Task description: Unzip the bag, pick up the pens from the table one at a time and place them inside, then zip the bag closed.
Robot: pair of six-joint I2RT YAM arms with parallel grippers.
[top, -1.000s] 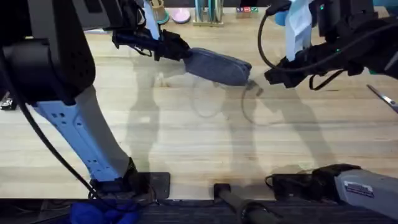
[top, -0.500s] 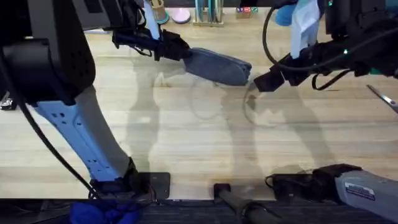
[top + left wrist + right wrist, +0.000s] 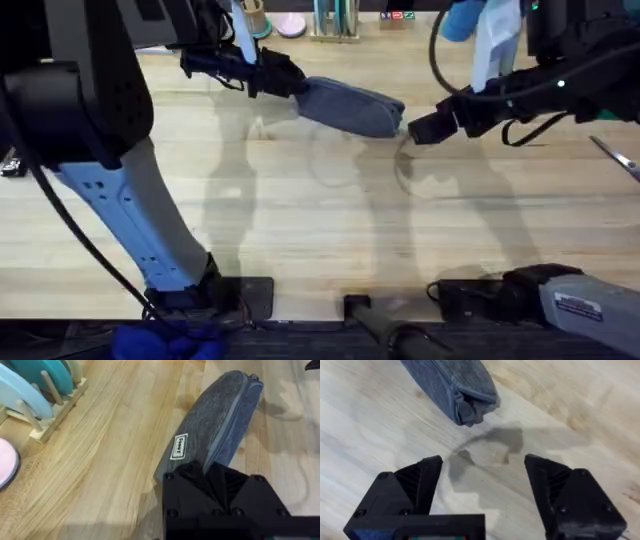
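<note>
The grey-blue bag (image 3: 350, 107) is held above the table (image 3: 300, 220), slanting away from the back left. My left gripper (image 3: 296, 84) is shut on its left end; in the left wrist view the black fingers (image 3: 200, 476) pinch the fabric of the bag (image 3: 215, 425), and the zipper along its length looks closed. Just off the bag's right end hovers my right gripper (image 3: 412, 130), open. The right wrist view shows that gripper (image 3: 482, 477) with its jaws wide apart, the bag's end and its zipper pull (image 3: 467, 411) lying ahead of them, untouched. The pens are out of view.
Metal scissors (image 3: 618, 157) lie near the table's right edge. A wooden rack with teal and blue plates (image 3: 35, 390) and a pink dish (image 3: 6, 462) stand behind the bag, along the back edge. Bare wood stretches in front of the bag.
My right gripper has opened. The left gripper and the bag have stayed put.
</note>
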